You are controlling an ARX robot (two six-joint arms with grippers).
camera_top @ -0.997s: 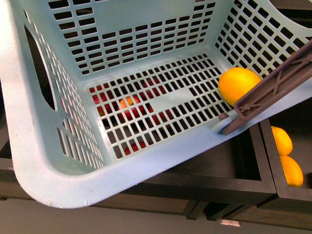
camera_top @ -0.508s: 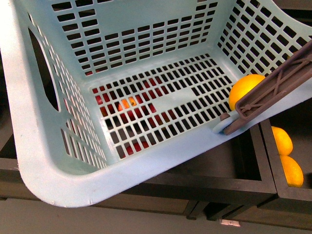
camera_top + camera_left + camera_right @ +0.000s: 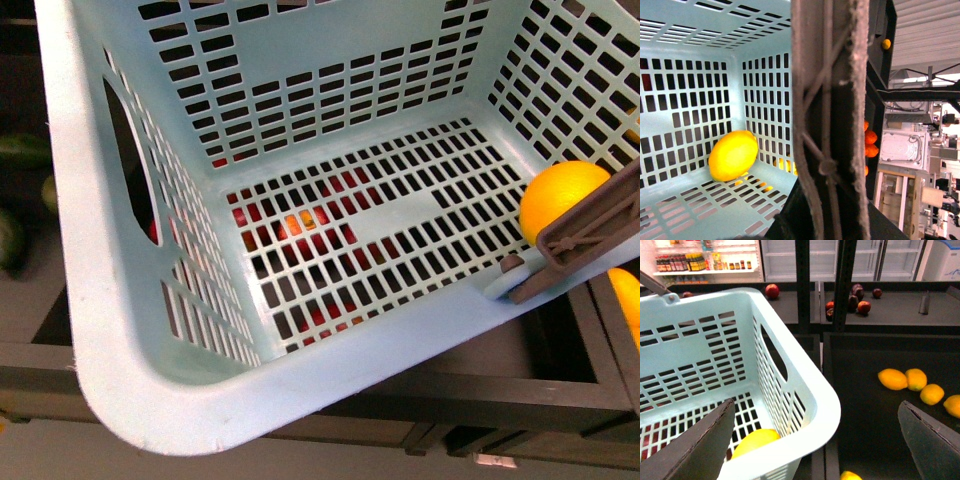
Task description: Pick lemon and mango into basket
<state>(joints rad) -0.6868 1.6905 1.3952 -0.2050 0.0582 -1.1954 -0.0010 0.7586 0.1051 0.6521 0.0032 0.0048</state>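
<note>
Shifted to the right in the front view since a second ago: the basket [image 3: 120,400], and the lemon [image 3: 560,195] inside it has rolled with it toward the right-hand corner.

Basket: tilted, light teal, slotted. Red fruit [image 3: 330,190] shows through the floor slots from underneath. Nothing but the one lemon lies inside.

Handle [image 3: 590,235]: brown-grey, crosses the near right corner and covers the lemon's lower edge. In the left wrist view it runs straight up the middle, very close to the lens. The left gripper's fingers are not made out there, so I cannot tell whether it grasps the handle.

Right gripper [image 3: 815,407]: fingers spread wide, nothing between them, hanging above the basket's rim beside a dark shelf [image 3: 865,450].

Lemon: on the basket floor against the wall, touching it in the left wrist view. One half of the task looks done; no mango is in the basket, and I can pick out none for certain.

Loose lemons [image 3: 912,379]: a small group on the dark shelf, with others close beside the basket.

Handling, as judged: the fruit is light, firm and smooth-skinned, and the tilt shows it rolls readily. Best gripped across the short middle, not the tapered ends, with moderate squeeze.
</note>
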